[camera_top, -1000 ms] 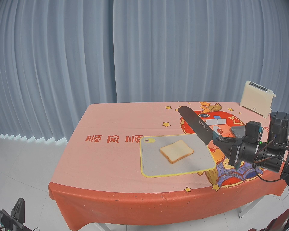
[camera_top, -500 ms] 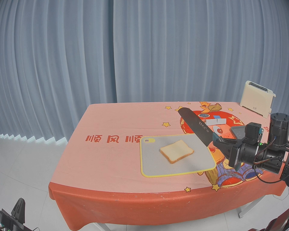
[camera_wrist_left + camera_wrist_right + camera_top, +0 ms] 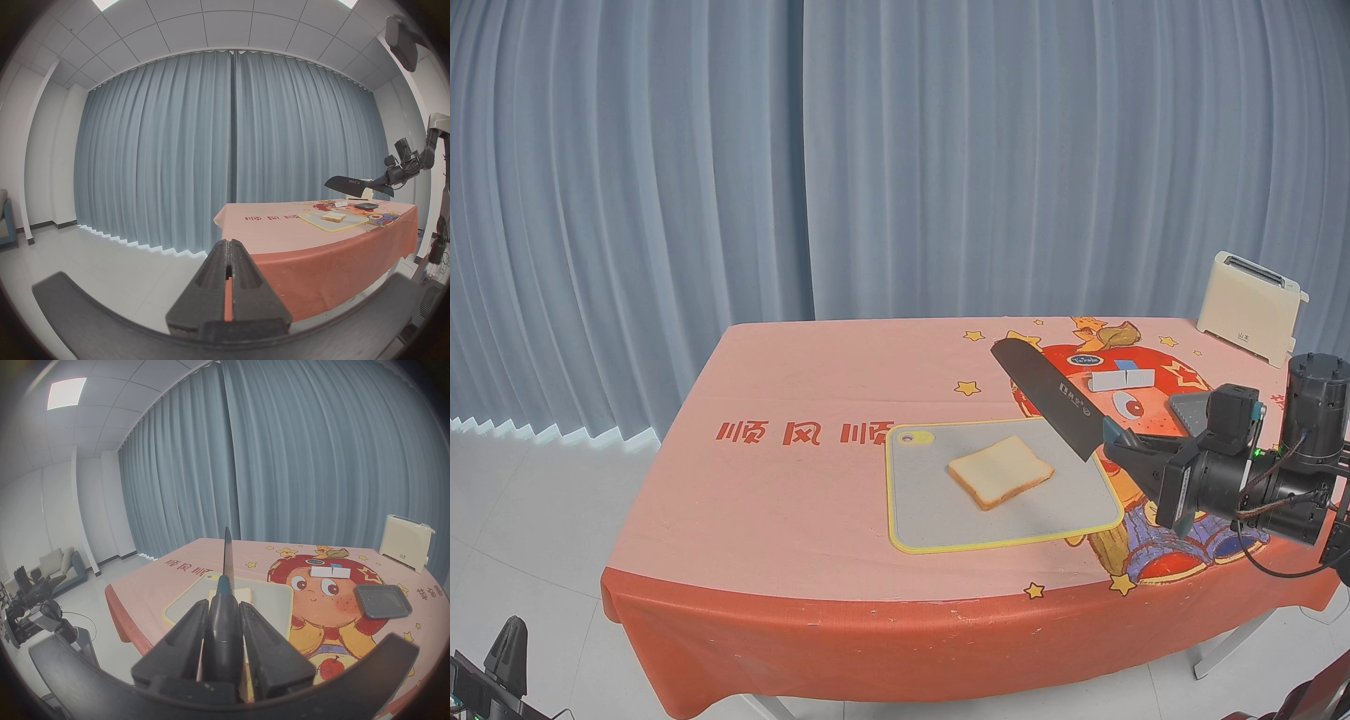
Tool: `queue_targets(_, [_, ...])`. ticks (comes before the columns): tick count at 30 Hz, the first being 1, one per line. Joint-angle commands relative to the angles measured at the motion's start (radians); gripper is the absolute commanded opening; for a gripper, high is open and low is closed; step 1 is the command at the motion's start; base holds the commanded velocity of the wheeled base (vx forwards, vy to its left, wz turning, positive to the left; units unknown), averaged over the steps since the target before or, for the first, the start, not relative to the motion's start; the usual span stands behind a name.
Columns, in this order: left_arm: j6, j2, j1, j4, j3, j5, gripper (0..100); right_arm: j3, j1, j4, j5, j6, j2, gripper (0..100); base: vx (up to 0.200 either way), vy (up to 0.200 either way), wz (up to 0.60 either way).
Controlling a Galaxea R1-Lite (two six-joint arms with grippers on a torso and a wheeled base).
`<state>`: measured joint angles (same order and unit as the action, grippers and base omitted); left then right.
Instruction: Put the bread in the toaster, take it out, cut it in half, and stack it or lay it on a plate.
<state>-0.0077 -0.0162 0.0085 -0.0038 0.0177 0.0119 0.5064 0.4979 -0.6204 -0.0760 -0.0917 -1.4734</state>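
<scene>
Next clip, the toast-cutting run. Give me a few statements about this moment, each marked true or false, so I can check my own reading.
1. The bread lies uncut on the cutting board. True.
2. The right gripper is shut on the knife. True.
3. The knife's blade is pressing into the bread. False: it is held in the air over the board's right side, clear of the slice.
4. A slice sticks out of the toaster. False: no bread shows above its slot.
5. The left gripper steadies the cutting board. False: it is shut on nothing, low and well off the table.
</scene>
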Motion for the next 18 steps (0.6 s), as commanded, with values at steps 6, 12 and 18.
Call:
queue_targets(6, [0.005, 0.016, 0.001, -0.005, -0.018, -0.006, 0, -0.003, -0.005, 0.001, 0.001, 0.001, 0.015, 0, 0.000, 0.000, 0.00])
queue_targets(12, [0.005, 0.016, 0.001, -0.016, -0.018, -0.010, 0, -0.005, -0.009, 0.001, 0.001, 0.003, 0.019, 0, 0.000, 0.000, 0.00])
queue_targets(18, [0.002, 0.016, 0.001, -0.047, -0.018, -0.009, 0, -0.014, 0.002, 0.001, 0.001, 0.001, 0.016, 0, 0.000, 0.000, 0.00])
